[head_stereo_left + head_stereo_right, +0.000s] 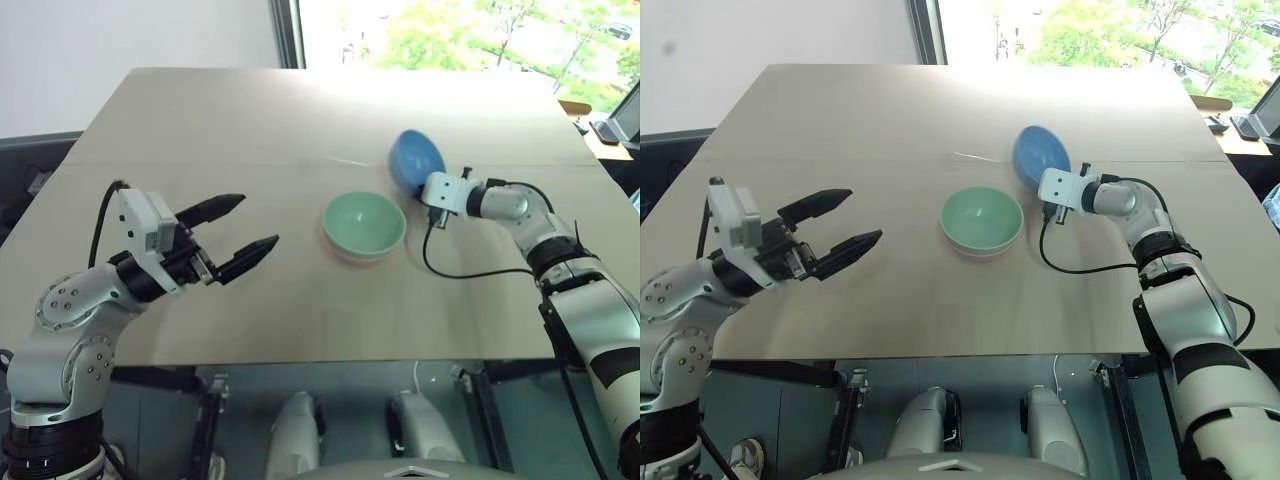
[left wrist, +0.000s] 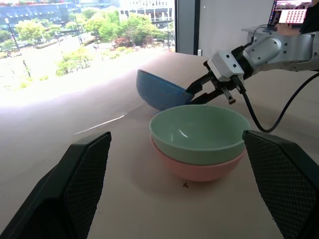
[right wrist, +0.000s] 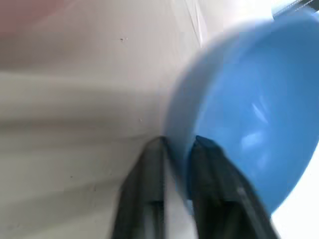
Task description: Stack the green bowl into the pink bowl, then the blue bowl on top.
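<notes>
The green bowl sits nested inside the pink bowl at the middle of the table; in the left wrist view the pink bowl shows as a band beneath the green bowl. Just behind and to the right of them, the blue bowl is tilted up on its side. My right gripper is shut on its rim, and the right wrist view shows one finger on each side of the blue wall. My left gripper is held open above the table, well left of the stack, with nothing between its fingers.
The tan table runs back to a bright window. A black cable from my right wrist loops over the table to the right of the stack. A laptop stands past the far right edge. Bare tabletop lies between my left gripper and the stack.
</notes>
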